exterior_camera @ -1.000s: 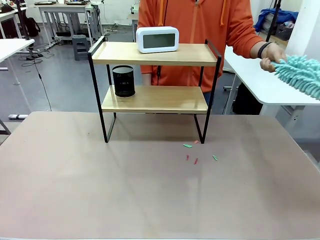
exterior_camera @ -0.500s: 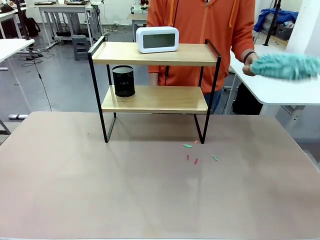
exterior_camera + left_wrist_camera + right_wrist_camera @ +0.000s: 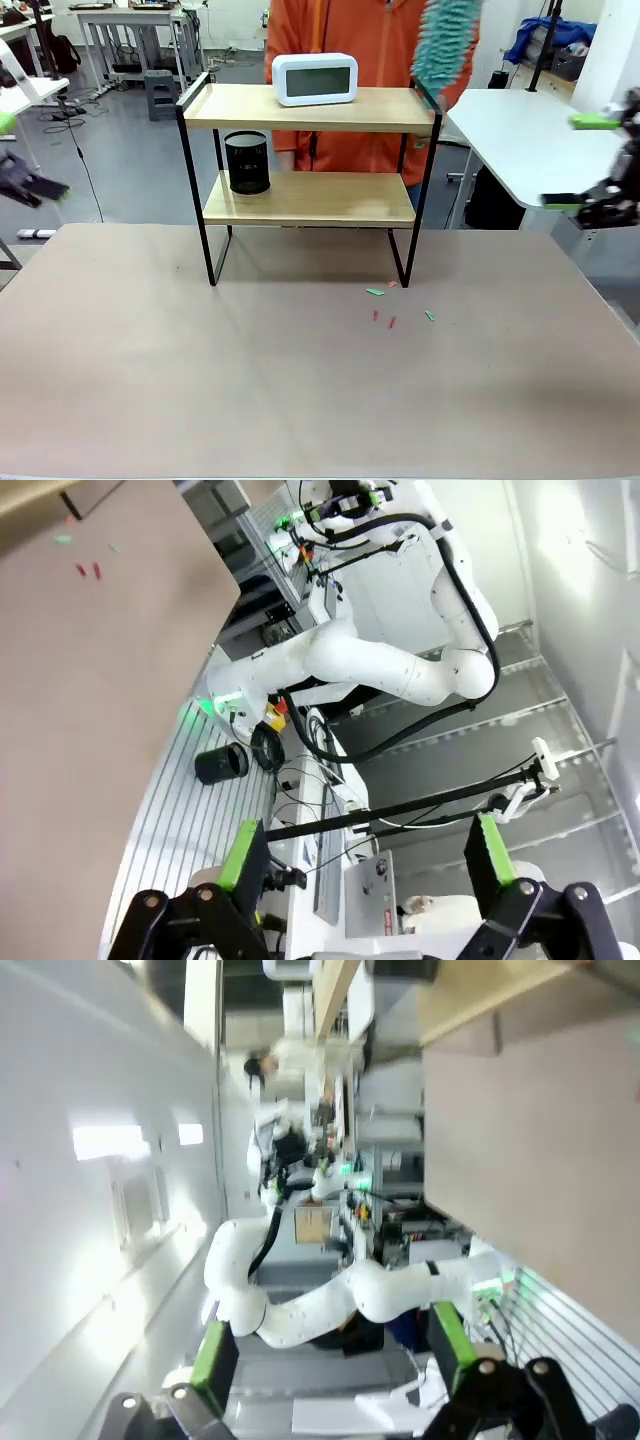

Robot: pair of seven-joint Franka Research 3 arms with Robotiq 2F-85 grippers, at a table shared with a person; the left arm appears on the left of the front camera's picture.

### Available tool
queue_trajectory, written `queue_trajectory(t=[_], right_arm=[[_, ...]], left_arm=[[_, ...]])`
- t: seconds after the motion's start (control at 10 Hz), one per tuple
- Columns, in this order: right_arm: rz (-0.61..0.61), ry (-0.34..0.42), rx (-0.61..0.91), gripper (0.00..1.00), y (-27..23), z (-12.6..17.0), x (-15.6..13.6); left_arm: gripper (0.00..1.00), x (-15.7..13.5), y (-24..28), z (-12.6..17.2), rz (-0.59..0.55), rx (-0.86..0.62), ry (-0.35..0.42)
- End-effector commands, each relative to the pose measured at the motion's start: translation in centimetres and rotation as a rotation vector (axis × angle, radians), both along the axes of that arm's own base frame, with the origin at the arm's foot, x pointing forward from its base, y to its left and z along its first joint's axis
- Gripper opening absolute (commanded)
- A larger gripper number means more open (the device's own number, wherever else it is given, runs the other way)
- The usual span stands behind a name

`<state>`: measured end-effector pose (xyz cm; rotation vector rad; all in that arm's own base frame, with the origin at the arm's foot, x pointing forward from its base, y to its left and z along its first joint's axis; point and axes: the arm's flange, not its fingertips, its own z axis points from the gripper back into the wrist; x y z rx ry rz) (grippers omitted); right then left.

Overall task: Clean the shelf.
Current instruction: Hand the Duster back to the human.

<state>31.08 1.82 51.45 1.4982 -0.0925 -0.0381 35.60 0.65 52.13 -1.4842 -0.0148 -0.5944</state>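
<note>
Shelf [image 3: 310, 150] stands upright at far-centre of tabletop [image 3: 300, 380], all four legs down. On its top board, white clock [image 3: 315, 79] sits a bit left of centre; on lower board, black mesh cup [image 3: 247, 162] sits at left end. Person in orange stands just behind shelf, holding teal fluffy duster [image 3: 443, 42] above its top right corner; can't tell if duster touches the frame. Small green + red scraps [image 3: 392, 307] lie on tabletop just in front of shelf's right front leg. Left hand [image 3: 25, 150] is well left of shelf, off the tabletop edge, blurred; in left wrist view left hand [image 3: 365, 855] has fingers spread wide, nothing between pads. Right hand [image 3: 590, 160] is well right of shelf, over the white side table area; right wrist view shows right hand [image 3: 335, 1345] also spread, empty. I see both arms clear of shelf.
</note>
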Motion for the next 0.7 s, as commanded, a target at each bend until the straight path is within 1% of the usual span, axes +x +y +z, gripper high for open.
queue_trajectory(t=[0.0, 0.6], right_arm=[[-0.068, -0.001, -0.009, 1.0, -2.98, 0.16, -0.49], [-0.068, -0.001, -0.009, 1.0, -2.98, 0.16, -0.49]], left_arm=[[1.0, 0.03, 0.58, 1.16, 0.003, -0.011, -0.038], [1.0, 0.03, 0.58, 1.16, 0.003, -0.011, -0.038]])
